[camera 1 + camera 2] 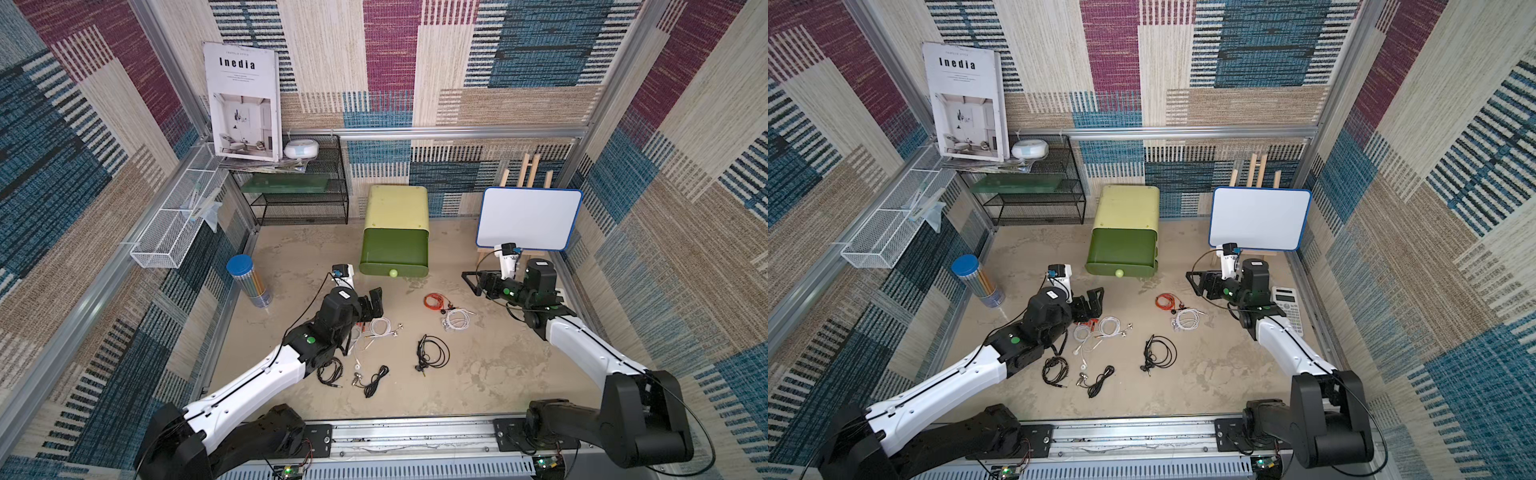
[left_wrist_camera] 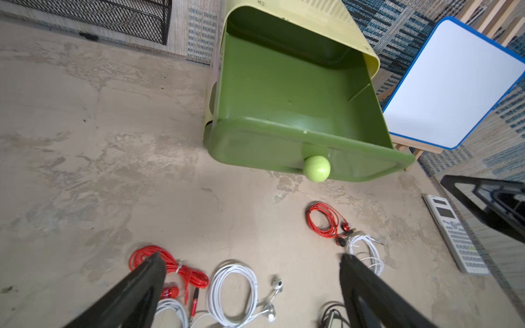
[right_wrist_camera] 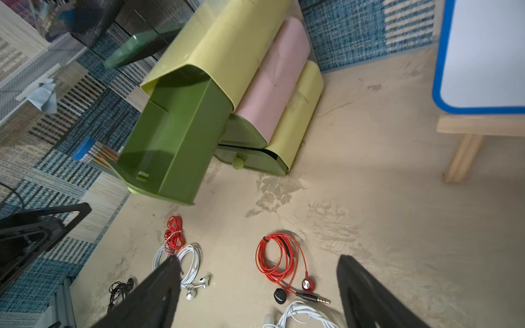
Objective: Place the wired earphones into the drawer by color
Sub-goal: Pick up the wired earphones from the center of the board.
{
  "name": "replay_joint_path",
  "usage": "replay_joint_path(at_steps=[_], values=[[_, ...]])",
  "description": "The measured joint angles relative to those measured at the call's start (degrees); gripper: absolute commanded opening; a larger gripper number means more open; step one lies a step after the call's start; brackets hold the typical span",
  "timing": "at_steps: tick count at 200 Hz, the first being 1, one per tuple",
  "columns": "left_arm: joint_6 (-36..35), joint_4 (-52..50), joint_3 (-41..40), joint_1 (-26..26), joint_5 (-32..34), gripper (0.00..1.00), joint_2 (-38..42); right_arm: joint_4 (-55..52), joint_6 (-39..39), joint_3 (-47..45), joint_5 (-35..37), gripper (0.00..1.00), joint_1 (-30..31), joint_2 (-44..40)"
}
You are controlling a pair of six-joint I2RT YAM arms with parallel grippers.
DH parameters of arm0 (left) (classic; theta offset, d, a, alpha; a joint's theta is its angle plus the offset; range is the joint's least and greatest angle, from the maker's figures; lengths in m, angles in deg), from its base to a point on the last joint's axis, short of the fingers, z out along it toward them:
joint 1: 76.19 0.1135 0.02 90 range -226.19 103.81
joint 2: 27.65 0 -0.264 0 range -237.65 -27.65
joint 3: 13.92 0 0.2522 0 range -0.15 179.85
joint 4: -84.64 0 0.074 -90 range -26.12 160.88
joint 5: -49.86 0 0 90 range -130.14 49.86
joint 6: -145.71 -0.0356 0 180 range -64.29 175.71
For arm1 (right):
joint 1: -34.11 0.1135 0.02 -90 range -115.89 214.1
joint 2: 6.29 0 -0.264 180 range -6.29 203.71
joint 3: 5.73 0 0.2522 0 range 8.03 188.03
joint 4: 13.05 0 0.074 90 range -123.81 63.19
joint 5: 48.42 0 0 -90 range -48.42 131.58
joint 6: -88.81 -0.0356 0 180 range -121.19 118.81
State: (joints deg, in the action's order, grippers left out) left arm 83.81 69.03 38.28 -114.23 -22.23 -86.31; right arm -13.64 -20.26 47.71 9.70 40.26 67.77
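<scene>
The green drawer (image 1: 394, 245) stands pulled out of its yellow-green cabinet, and its inside (image 2: 298, 93) is empty. Wired earphones lie scattered on the floor in front of it: a red-orange bundle (image 1: 427, 301) beside a white one (image 1: 457, 320), a black coil (image 1: 434, 353) in the middle, and further black ones (image 1: 330, 370) near the left arm. My left gripper (image 2: 251, 257) is open above a white coil (image 2: 213, 292), with a red bundle (image 2: 193, 277) beside one finger. My right gripper (image 3: 260, 259) is open over the red-orange bundle (image 3: 273, 273), holding nothing.
A whiteboard (image 1: 528, 218) on a wooden easel stands at the back right, with a calculator (image 1: 1287, 305) by the right arm. A clear pencil tube with a blue lid (image 1: 249, 282) stands at the left. A black mesh shelf (image 1: 299, 183) is at the back left.
</scene>
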Motion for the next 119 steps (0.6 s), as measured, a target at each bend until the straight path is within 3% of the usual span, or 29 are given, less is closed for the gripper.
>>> replay_joint_path(at_steps=[32,72,119], values=[[-6.8,-1.3,-4.3,0.1,0.7,0.99,4.3,-5.4,2.5,5.1,2.0,0.82,3.2,8.3],[-14.7,-1.0,-8.0,0.1,0.3,0.99,4.3,-10.6,5.2,9.5,6.2,0.80,8.0,15.9],[-18.3,1.4,-11.8,0.1,0.1,0.99,6.4,-13.9,7.1,12.9,11.6,0.76,11.8,22.5]])
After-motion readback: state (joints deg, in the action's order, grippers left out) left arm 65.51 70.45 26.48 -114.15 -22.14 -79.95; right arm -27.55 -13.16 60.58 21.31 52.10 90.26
